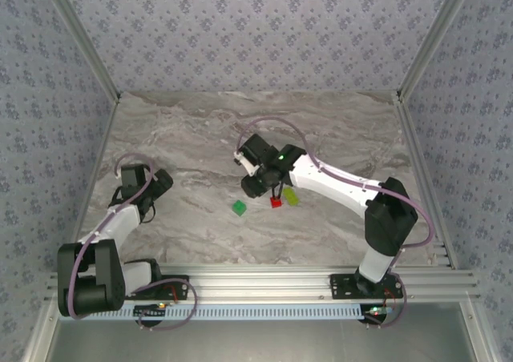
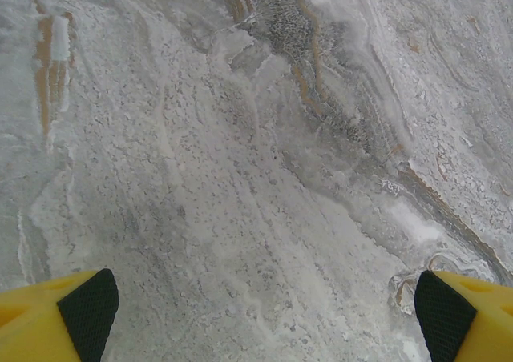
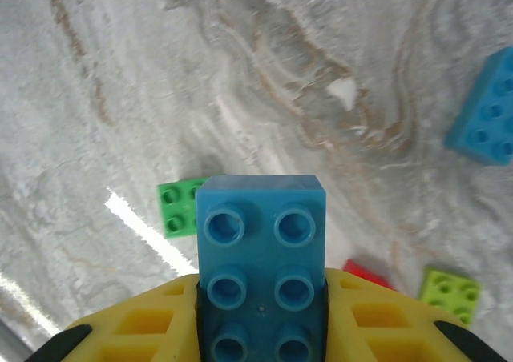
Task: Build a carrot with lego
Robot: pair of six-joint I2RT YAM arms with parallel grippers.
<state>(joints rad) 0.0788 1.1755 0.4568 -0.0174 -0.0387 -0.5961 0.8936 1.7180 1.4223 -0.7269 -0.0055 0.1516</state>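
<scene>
A blue brick (image 3: 260, 258) is clenched in the right hand (image 1: 256, 186), above the marbled surface (image 3: 120, 98). Beyond it lie a green brick (image 3: 178, 207), a red brick (image 3: 365, 271) and a yellow-green brick (image 3: 451, 292). The left hand (image 2: 264, 318) hangs spread wide, well apart.

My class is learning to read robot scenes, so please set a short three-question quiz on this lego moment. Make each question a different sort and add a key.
1. True or false: the left gripper is shut on a brick.
2. What colour is the held brick in the right gripper? A red; B blue; C green.
3. In the right wrist view, how many loose bricks lie on the table?
Key:
1. False. It is open over bare table.
2. B.
3. Four: the green brick, red brick, yellow-green brick and second blue brick.
</scene>
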